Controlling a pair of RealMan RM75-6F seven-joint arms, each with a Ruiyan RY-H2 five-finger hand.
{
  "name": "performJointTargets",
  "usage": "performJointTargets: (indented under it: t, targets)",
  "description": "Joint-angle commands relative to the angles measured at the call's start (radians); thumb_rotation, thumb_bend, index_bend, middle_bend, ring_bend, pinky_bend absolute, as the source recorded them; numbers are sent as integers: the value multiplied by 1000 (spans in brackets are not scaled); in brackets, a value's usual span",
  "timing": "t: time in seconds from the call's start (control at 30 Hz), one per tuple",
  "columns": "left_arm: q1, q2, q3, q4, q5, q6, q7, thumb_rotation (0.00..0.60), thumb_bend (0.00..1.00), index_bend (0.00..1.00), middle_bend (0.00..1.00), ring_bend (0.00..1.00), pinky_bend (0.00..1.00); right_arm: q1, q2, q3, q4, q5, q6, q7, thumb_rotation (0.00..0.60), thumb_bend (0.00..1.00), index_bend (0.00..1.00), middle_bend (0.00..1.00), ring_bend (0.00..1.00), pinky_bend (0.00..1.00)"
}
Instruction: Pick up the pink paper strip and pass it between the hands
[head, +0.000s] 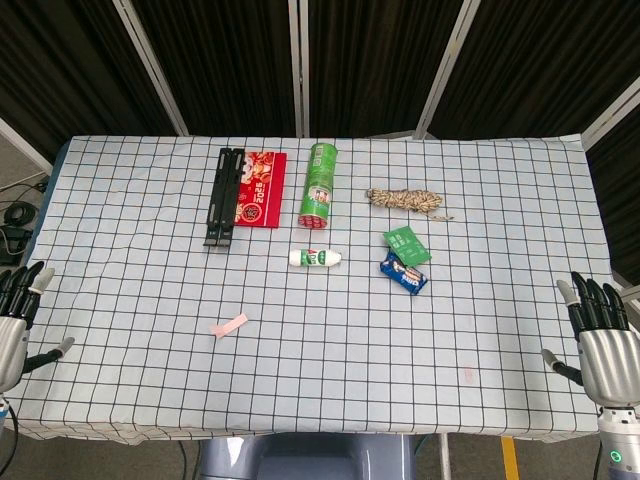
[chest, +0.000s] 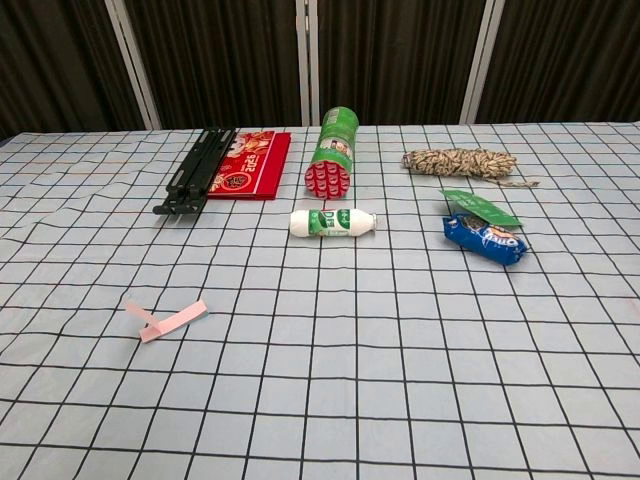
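Our left robot hand (head: 14, 320) rests at the left edge of the surface (head: 120, 180), near the front corner, fingers spread and holding nothing. Our right robot hand (head: 600, 335) sits likewise at the right edge, also spread and empty. Neither shows in the chest view.

We see the pink paper strip (head: 230, 326) lying on the surface in the front left part, well apart from both hands but clearly closer to the left one. From the left robot hand it lies inward toward the middle of the surface, at roughly the same depth from the front edge. From the right robot hand it lies far across, past the centre line.

Its long axis runs on a slant: the end nearer the left edge sits nearer the front edge, the other end points toward the middle and slightly back. In the chest view the strip (chest: 165, 320) is not quite flat; the end toward the left edge looks curled or folded up off the checked cloth.

We judge that the left robot hand should make the pick, reaching inward and closing across the strip's narrow width, perhaps at the lifted end, where fingers can get under thin paper.
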Motion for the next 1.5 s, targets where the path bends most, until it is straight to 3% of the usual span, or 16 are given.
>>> performJointTargets:
  t: [0.03, 0.2, 0.37, 0.47, 0.67, 0.83, 1.23, 1.5]
  targets:
    - [0, -1, 0, 2, 1, 2, 0, 600, 0, 0, 0, 0, 0, 0, 0, 0, -2, 1, -2, -2, 600, 0, 0, 0, 0, 0]
    - [-13, 4, 13, -2, 24, -19, -17, 600, 0, 0, 0, 0, 0, -2, 4, -1, -9, 1, -2, -8, 600, 0, 0, 0, 0, 0]
    - [-100, -11, 22, -11, 107, -105, -22, 600, 0, 9, 0, 0, 0, 3, 3, -1, -10, 8, -18, -26, 600, 0, 0, 0, 0, 0]
    - [-162, -40, 17, -17, 142, -170, 24, 600, 6, 103, 0, 0, 0, 8, -5, 4, -1, 23, -32, -33, 600, 0, 0, 0, 0, 0]
    - [-264, -90, 24, -28, 170, -322, 135, 600, 177, 301, 0, 0, 0, 19, -21, 15, 32, 63, -66, -53, 600, 0, 0, 0, 0, 0]
    - [-316, -136, 39, 19, 173, -404, 191, 600, 290, 367, 0, 0, 0, 25, -32, 23, 49, 86, -81, -62, 600, 0, 0, 0, 0, 0]
    - [-382, -253, 92, 207, 208, -448, 117, 600, 411, 381, 0, 0, 0, 32, -40, 29, 56, 110, -100, -76, 600, 0, 0, 0, 0, 0]
    - [-409, -336, 110, 328, 226, -426, 63, 600, 416, 392, 0, 0, 0, 35, -40, 31, 62, 121, -108, -69, 600, 0, 0, 0, 0, 0]
